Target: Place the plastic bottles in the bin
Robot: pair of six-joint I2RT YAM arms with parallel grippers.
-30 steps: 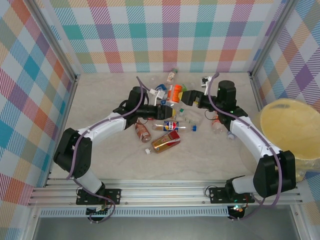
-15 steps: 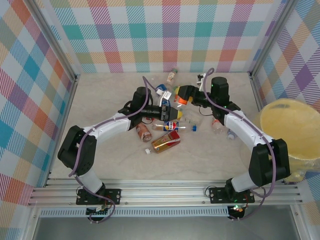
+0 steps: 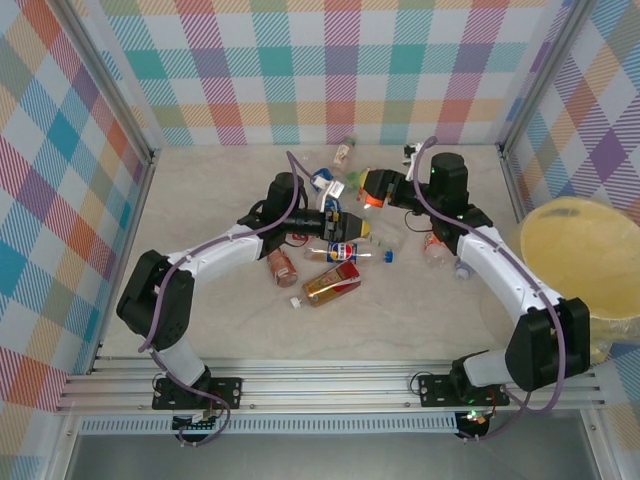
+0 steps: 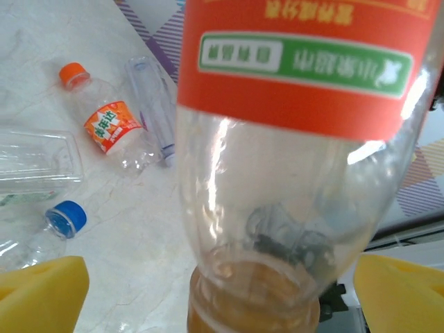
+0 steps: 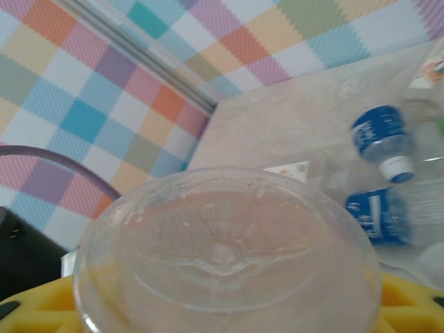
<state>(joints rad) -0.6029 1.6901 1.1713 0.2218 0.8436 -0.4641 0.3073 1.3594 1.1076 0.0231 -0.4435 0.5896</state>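
Left forearm reaches toward 2 o'clock; left gripper (image 3: 346, 222) fingers spread, gripping nothing. Right forearm angles toward 11 o'clock; right gripper (image 3: 377, 191) clamps the clear orange-labelled plastic bottle (image 4: 298, 76).

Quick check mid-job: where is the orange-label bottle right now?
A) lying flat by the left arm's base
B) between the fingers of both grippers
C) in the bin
B: the left wrist view shows the bottle between the left gripper's yellow fingers with gaps on both sides, and the right wrist view shows its base sitting between the yellow pads of the right gripper.
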